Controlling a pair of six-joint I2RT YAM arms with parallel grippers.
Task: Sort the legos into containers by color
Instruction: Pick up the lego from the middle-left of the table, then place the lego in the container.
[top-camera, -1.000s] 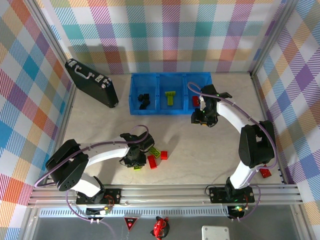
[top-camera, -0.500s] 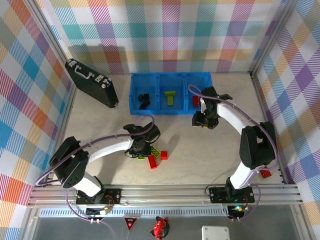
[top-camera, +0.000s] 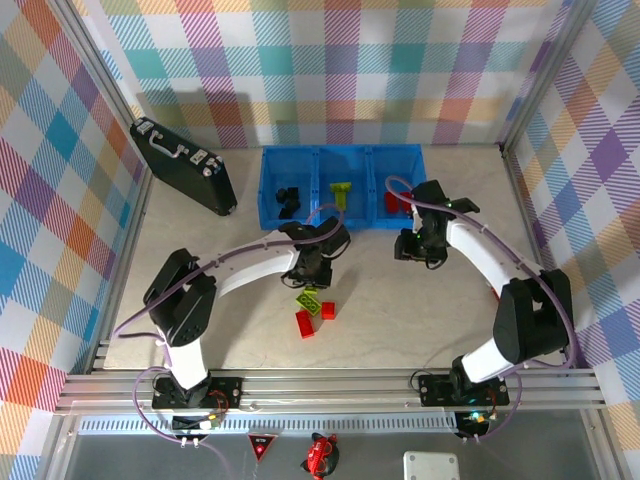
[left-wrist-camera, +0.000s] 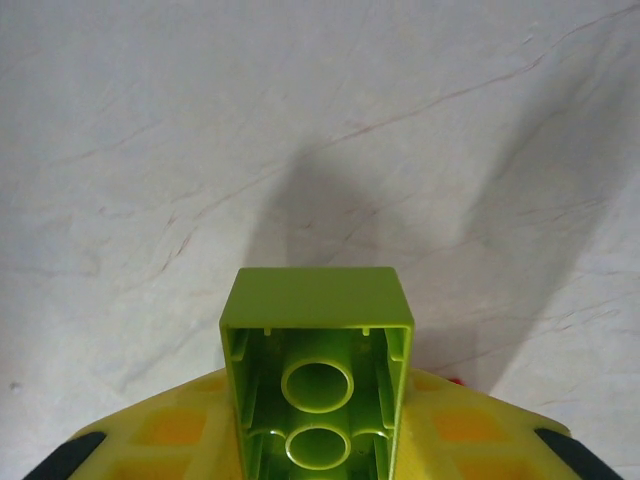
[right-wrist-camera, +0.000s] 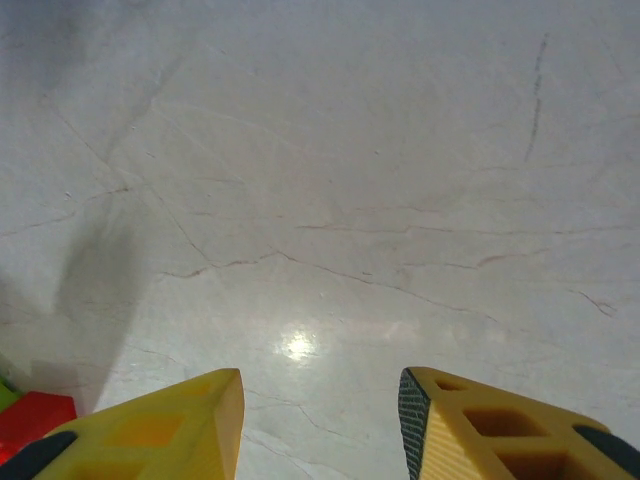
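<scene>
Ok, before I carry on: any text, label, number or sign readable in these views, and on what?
Nothing can be read as words or numbers.
Red triangular sign, bottom of the top view: too small to read.
Lime plate on the table: dark marks, too small to read.
Black case: no lettering visible.
Lime brick, left wrist view: no lettering visible.

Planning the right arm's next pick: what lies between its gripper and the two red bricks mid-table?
Bare tabletop. The top view shows nothing between the right gripper and the red bricks; the right wrist view agrees.
</scene>
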